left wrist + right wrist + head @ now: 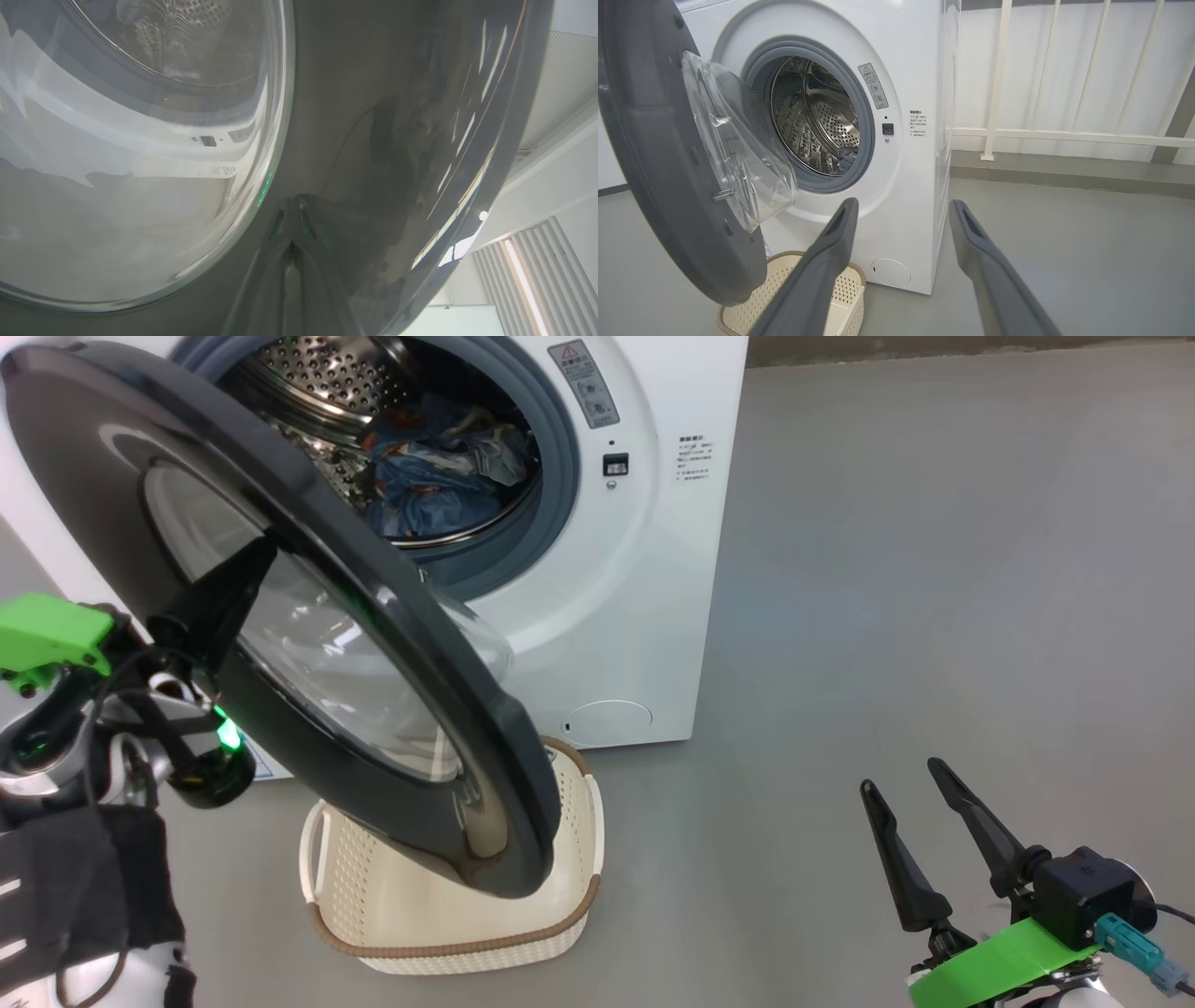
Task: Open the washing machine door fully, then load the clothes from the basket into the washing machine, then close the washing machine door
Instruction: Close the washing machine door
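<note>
Clothes [439, 467] in the drum [308, 373], basket [448, 947] empty, so I'd say door-closing time. Left end effector [261, 553], pinched together, presses the washing machine door [93, 448]; right end effector [902, 777] idles spread apart. Next - shove it until it latches.

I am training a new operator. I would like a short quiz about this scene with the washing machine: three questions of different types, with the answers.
1. True or false: the clothes lie in the washing machine, not in the basket.
2. Fill in: the right claw is ___ and holds nothing.
3. The left claw, shut, rests its tips against: A the washing machine door; B the basket; C the clothes.
Key: 1 true; 2 open; 3 A.
</note>
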